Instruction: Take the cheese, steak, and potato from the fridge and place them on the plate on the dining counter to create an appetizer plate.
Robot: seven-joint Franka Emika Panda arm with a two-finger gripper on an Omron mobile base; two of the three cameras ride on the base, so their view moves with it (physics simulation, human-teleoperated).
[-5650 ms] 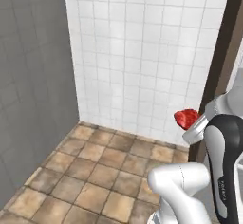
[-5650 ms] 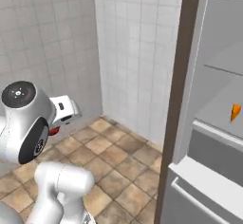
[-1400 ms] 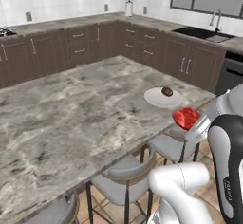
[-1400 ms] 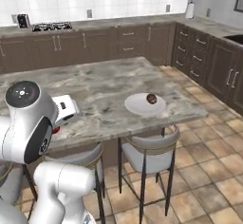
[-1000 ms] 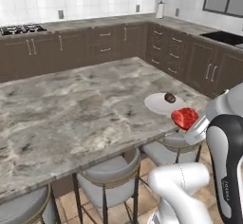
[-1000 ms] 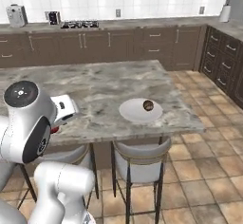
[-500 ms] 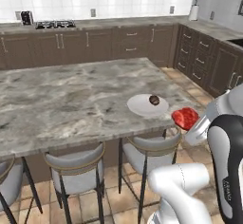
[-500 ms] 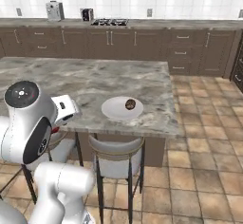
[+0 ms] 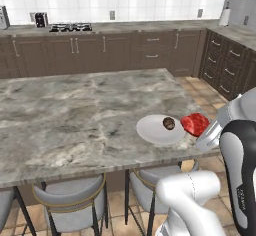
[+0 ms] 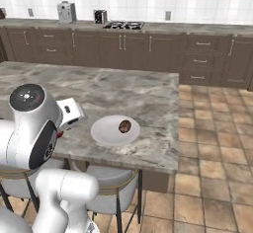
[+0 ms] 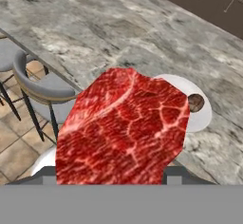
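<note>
while clamped in the jaws, marbled lumpy red steak (image 11: 124, 128) beside round white plate (image 9: 153, 131)

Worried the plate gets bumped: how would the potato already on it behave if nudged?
The potato looks round, so it would probably roll. The plate appears flat with little rim, so it may roll onto the dining counter. The steak arriving could knock it.

Glossy white rounded arm (image 10: 59, 192) links, thick and tubular. Dark charcoal joint covers set into shells, one (image 9: 242, 175) bearing small pale lettering down its side. Round dark cap (image 10: 27, 98) with tiny pale markings near wrist. White boxy hand (image 9: 212, 137) with dark edge.
</note>
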